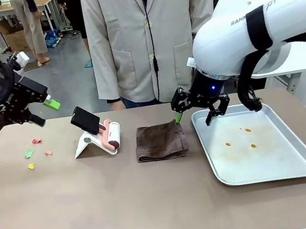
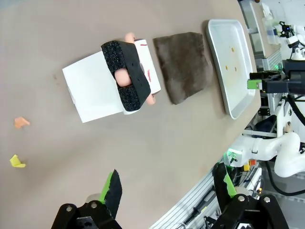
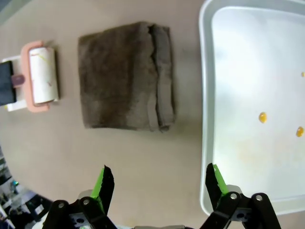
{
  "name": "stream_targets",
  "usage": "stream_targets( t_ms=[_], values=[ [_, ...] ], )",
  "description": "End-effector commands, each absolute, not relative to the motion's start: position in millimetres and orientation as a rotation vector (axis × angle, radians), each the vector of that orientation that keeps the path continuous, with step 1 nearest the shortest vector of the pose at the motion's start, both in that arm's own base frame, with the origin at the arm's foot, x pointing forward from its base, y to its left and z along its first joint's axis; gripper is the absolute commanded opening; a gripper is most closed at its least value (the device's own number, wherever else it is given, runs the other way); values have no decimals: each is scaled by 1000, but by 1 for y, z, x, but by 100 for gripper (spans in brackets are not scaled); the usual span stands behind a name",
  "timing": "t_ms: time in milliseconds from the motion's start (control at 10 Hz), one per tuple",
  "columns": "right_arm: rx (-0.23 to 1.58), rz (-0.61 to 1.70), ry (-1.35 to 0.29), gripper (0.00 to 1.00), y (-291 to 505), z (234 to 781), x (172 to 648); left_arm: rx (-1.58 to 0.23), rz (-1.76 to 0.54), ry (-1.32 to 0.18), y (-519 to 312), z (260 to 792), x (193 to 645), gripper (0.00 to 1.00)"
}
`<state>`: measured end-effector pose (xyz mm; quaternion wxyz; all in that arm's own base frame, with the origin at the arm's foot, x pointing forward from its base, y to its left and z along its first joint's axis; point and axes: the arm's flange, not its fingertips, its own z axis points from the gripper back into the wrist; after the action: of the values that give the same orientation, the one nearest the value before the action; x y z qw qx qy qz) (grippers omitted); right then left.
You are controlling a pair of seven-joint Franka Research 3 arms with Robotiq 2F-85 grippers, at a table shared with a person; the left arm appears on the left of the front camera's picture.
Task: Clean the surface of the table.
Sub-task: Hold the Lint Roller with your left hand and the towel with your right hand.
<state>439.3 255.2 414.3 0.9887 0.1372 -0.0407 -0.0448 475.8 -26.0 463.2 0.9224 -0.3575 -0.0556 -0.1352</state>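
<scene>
The taupe-brown table [image 1: 127, 205] carries small coloured paper scraps [image 1: 29, 153] at its far left, a folded brown cloth [image 1: 159, 142] in the middle, and a pink-handled lint roller [image 1: 111, 135] on a white stand. My left gripper [image 1: 46, 112] hovers open above the far left edge, past the scraps. In the left wrist view the left gripper [image 2: 168, 183] looks down on the roller [image 2: 129, 78] and scraps [image 2: 17, 161]. My right gripper [image 1: 195, 117] hangs open between cloth and tray; in its wrist view the right gripper [image 3: 158, 179] holds nothing, with the cloth [image 3: 125, 76] ahead.
A silver metal tray [image 1: 296, 169] with a few orange crumbs [image 1: 228, 144] lies at the right. A person in a pale jacket [image 1: 150, 32] stands at the far edge. The near half of the table is bare.
</scene>
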Motion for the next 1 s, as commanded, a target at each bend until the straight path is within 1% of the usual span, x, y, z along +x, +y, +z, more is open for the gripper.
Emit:
stream_targets(
  t_ms=[0, 200, 400, 600, 800, 900],
  values=[
    [240, -108, -67, 100, 277, 404, 465, -734, -231, -54, -42, 460, 505, 100],
    [223, -127, -59, 100, 284, 396, 475, -717, -127, -38, -45, 449, 527, 100],
    [240, -84, -52, 100, 289, 393, 480, -718, -70, -19, -42, 436, 540, 100],
    [284, -53, -76, 100, 297, 386, 490, -757, -48, -30, -47, 421, 555, 100],
    [233, -34, -77, 100, 308, 373, 502, -808, -19, -67, -44, 411, 564, 100],
    [229, -13, -71, 100, 314, 367, 508, -815, -14, -58, -43, 405, 567, 100]
  ],
)
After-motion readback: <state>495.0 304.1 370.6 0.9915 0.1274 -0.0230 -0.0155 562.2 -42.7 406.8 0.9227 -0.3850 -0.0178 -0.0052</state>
